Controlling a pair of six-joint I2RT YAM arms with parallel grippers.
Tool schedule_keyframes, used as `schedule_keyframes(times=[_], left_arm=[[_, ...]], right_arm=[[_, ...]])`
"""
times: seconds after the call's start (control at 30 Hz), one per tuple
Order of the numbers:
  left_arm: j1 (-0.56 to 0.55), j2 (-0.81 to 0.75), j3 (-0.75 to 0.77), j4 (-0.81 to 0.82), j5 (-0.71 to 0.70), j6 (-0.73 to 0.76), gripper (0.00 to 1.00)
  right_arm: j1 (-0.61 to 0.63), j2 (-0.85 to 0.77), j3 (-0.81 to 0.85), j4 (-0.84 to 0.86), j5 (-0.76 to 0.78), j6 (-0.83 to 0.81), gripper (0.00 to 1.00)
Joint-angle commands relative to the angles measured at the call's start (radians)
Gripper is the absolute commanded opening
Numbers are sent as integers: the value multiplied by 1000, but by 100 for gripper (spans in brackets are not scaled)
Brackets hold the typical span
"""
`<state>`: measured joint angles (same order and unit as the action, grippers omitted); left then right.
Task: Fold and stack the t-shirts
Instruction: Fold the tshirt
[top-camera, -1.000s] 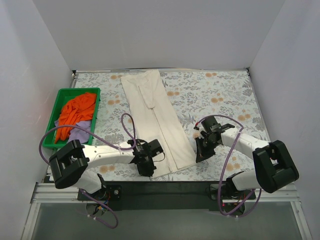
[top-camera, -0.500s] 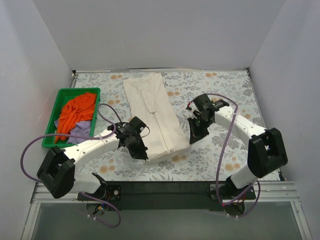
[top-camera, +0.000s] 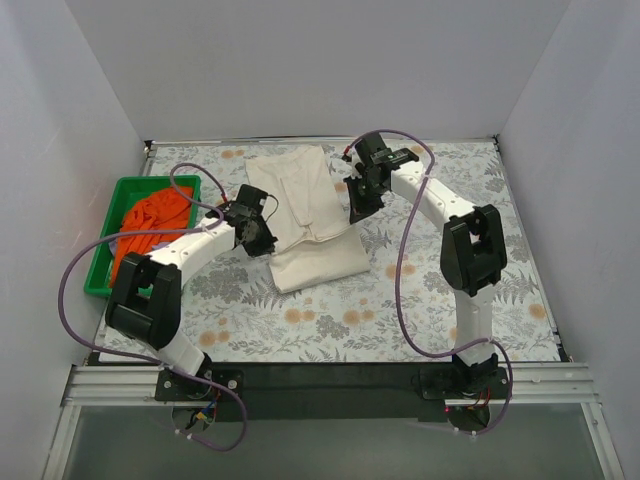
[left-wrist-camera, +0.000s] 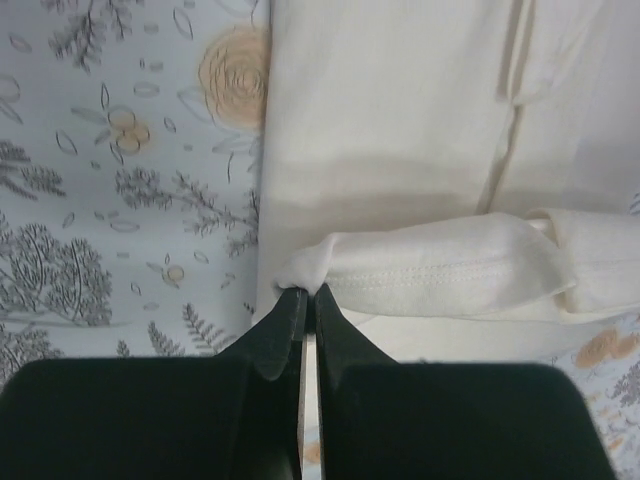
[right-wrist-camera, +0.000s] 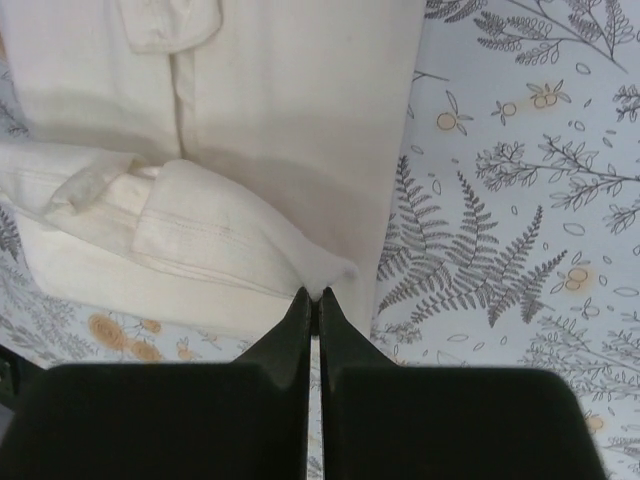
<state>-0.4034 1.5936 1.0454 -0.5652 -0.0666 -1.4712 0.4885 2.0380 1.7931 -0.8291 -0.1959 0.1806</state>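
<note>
Cloth of cream t-shirt (top-camera: 300, 190) seemingly vanishes inside left gripper (left-wrist-camera: 305, 296), right gripper (right-wrist-camera: 312, 296).

Left arm (top-camera: 190, 245), right arm (top-camera: 432, 200): white tubular links, black blocky joint housings (top-camera: 150, 300), looping purple cables (top-camera: 61, 288). Black tapered gripper fingers (left-wrist-camera: 270, 340).

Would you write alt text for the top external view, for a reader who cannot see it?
The left gripper and right gripper each pinch a corner of the cream t-shirt, folded over itself on the floral table. A green tray at left holds an orange t-shirt.
</note>
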Motion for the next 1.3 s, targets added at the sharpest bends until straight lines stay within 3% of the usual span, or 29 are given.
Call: schedule_keyframes(times=[0.0, 0.33, 0.8, 0.87, 1.0, 1.03, 1.13, 1.27], left_arm=[[24, 3, 38, 96, -84, 78, 0], [43, 54, -2, 226, -102, 97, 0], [48, 103, -33, 274, -139, 111, 1], [48, 108, -35, 281, -154, 114, 6], [46, 85, -16, 286, -177, 155, 31], [46, 77, -10, 283, -180, 166, 42], [43, 25, 5, 269, -182, 189, 62], [3, -73, -15, 251, -182, 195, 72]], right_arm=[[-7, 36, 68, 36, 29, -33, 1], [-10, 74, 57, 111, 29, -35, 1], [-31, 83, -35, 209, 33, 0, 1], [-33, 88, -46, 223, 29, 8, 3], [-33, 77, -44, 231, 29, 11, 23], [-33, 70, -44, 234, 27, 13, 30], [-33, 28, -47, 237, 27, 14, 37], [-19, -64, -98, 275, 21, 26, 47]])
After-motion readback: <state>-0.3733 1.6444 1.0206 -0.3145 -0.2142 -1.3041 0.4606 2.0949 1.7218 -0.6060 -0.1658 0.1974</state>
